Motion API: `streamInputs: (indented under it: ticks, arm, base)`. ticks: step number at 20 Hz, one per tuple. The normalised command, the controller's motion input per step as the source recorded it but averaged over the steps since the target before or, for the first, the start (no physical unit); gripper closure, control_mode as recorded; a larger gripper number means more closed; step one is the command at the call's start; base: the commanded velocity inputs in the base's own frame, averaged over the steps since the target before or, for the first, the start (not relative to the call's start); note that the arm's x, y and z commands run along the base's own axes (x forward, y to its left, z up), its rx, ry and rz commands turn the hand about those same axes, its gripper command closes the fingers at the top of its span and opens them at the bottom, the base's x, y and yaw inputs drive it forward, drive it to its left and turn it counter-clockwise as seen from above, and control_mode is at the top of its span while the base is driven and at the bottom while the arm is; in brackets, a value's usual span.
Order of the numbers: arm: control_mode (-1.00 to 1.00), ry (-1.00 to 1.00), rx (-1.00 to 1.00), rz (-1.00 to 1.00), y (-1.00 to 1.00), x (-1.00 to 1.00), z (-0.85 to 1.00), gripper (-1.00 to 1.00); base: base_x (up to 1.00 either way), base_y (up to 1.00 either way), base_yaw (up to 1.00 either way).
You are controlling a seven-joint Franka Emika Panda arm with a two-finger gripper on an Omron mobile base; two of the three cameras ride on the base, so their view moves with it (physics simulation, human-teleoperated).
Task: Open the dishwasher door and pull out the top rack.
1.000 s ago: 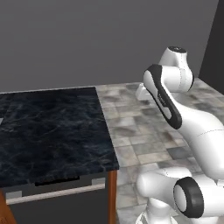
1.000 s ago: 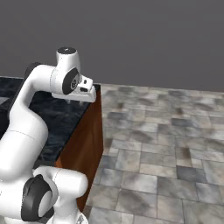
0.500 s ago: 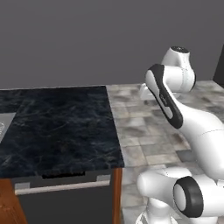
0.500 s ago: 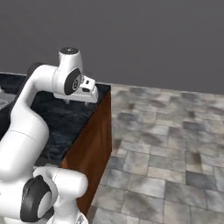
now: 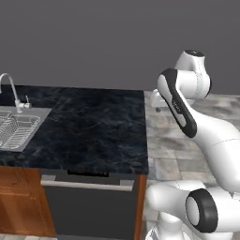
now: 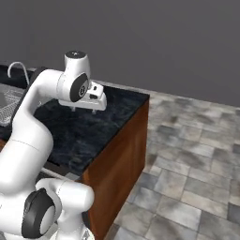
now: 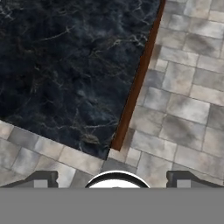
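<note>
At 6 o'clock of the left base view: dishwasher door (image 5: 89, 208), dark panel, closed, upright under the black marble countertop (image 5: 89, 129). Silver bar handle (image 5: 86, 183) horizontal across the door's top edge. Brown wooden cabinet (image 5: 21, 201) adjoining at 8 o'clock. Steel sink (image 5: 18, 129) with wire grid at 9 o'clock, faucet (image 5: 11, 91) behind it. White arm (image 5: 187, 103) rising from 5 o'clock, elbow bent toward 2 o'clock, well apart from the door.

At 10 o'clock of the right base view: gripper (image 6: 83, 109) poised above the floor beside the countertop, fingertips pointing down, touching nothing. Wooden end panel (image 6: 119, 164) of the counter at 6 o'clock. Grey stone floor tiles (image 6: 192, 154) at 3 o'clock.

Along the bottom of the hand view: two dark fingertips (image 7: 40, 178) set wide apart, at 7 and 5 o'clock, nothing between them. Countertop (image 7: 70, 61) from 9 to 12 o'clock, its wooden edge (image 7: 138, 78) running diagonally, floor tiles (image 7: 183, 105) at 3 o'clock.
</note>
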Motion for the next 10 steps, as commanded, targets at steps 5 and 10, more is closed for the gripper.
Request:
streamInputs:
  ticks: [5,10]
  arm:
    - [1.0,0.0,0.0,0.0,0.0,0.0,0.0,-1.0]
    - [1.0,0.0,0.0,0.0,0.0,0.0,0.0,-1.0]
  base:
    - [0.0,-0.14,0.36]
    - [0.0,-0.22,0.36]
